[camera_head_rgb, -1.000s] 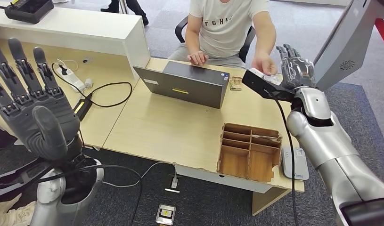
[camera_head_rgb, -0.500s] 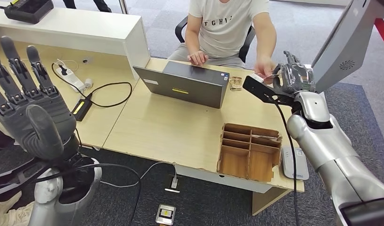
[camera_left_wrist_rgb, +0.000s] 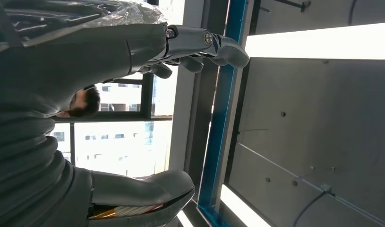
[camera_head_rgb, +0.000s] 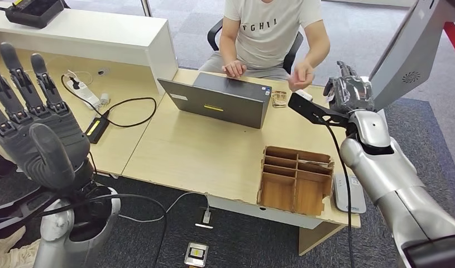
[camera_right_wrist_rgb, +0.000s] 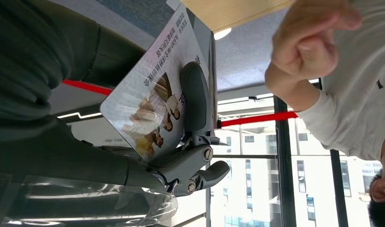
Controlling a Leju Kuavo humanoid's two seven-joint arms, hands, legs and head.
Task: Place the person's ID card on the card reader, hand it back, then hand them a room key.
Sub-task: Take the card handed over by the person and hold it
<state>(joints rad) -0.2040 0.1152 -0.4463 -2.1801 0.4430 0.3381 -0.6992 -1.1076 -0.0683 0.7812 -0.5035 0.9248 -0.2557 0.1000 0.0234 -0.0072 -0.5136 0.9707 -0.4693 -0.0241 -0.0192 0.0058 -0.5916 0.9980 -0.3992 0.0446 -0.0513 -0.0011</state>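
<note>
Room: an office with grey carpet (camera_head_rgb: 376, 33); a light wooden desk (camera_head_rgb: 214, 151) stands in the middle, a white counter (camera_head_rgb: 91, 36) at the far left.
Left hand (camera_head_rgb: 32, 131): raised in front of the camera at the left, palm toward the camera, fingers straight and spread apart, nothing in it. The left wrist view shows the same splayed fingers against a ceiling and windows.
Power strip (camera_head_rgb: 85, 92): white, on the lower desk section beside the counter, with black cables running from it toward the laptop.
Laptop (camera_head_rgb: 216, 100): open on the desk, its grey lid toward the robot, keyboard toward the person.
Person (camera_head_rgb: 269, 33): seated across the desk in a white T-shirt; one hand rests by the laptop keyboard, the other hand (camera_head_rgb: 300, 75) is lifted above the desk edge, apart from the robot's right hand.
Wooden organiser (camera_head_rgb: 295, 178): a brown box with several compartments, near the desk's front edge, to the right of the laptop.
Card reader (camera_head_rgb: 349, 192): a pale flat device on the desk, just beside the organiser on its right.
Right hand (camera_head_rgb: 350, 92): held up over the desk's far right corner, near the person's lifted hand, fingers curled in.
ID card (camera_right_wrist_rgb: 152, 104): pinched in the right hand; the right wrist view shows a thumb pressing across its printed face, which carries text and a picture.
</note>
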